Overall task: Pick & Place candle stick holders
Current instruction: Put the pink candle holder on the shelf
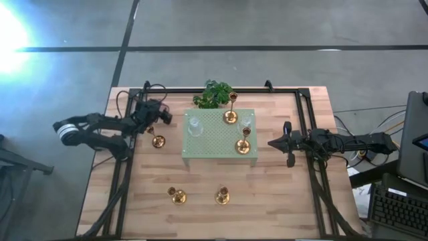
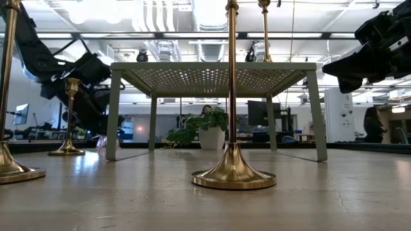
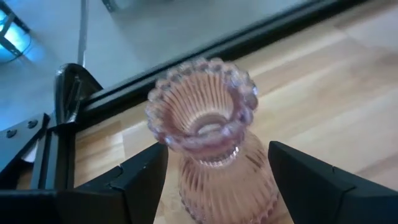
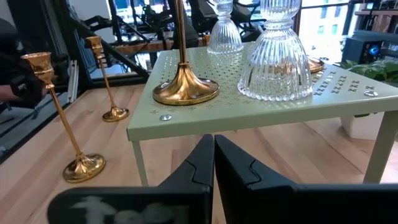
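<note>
Left wrist view shows the left claw [image 3: 214, 180] spread wide around the pink holder [image 3: 208, 140], fingers [image 3: 140, 177] either side, not touching it, near the desk [image 1: 134, 214] back left edge. High view shows the right arm stretched level toward the stand [image 1: 221, 137], its right claw [image 4: 213, 163] clenched empty beside it.

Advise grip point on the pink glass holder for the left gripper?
Grip the pink glass holder at its narrow neck, under the beaded rim. It stands upright between the open left gripper fingers, so close in from both sides; the flared rim should stop slipping.
</note>
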Tool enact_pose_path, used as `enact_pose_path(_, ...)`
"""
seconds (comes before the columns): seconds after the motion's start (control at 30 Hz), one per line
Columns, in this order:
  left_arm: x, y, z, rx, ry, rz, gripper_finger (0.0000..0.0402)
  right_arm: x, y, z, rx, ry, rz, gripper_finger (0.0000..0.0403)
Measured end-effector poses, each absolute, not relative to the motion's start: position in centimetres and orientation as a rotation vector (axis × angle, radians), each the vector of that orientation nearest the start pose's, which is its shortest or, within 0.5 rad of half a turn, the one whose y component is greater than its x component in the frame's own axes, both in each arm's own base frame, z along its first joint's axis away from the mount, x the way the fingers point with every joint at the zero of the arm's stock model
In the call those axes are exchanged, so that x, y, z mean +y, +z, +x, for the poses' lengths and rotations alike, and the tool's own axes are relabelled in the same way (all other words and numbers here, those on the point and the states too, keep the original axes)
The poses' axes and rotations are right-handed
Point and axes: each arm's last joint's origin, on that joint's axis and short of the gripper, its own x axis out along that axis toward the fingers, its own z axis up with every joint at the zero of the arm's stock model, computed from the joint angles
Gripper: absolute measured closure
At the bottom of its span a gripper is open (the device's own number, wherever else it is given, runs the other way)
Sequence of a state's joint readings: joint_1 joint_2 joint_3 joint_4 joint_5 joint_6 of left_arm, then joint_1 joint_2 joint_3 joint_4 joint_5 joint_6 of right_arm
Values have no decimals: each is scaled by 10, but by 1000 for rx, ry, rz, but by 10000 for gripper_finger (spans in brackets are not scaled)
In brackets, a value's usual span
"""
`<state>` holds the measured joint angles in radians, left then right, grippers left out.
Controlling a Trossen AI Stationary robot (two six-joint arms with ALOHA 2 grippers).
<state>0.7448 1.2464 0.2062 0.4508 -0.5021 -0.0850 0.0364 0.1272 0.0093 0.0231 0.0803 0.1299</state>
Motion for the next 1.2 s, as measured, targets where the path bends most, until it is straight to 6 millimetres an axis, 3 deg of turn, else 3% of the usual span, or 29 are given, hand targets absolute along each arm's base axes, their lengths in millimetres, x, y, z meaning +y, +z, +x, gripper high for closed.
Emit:
enact_pose_path(0.33, 142, 124, 130, 453, 1316, -214, 169, 1, 159, 105, 92, -50, 124, 394)
enact_pose_path(0.67, 147, 118, 133, 401, 1376, -250, 272, 2, 159, 105, 92, -50, 124, 394)
enact_pose_path(1.2, 142, 126, 133, 357, 1260, -261, 276, 1, 159, 105, 92, -50, 124, 394)
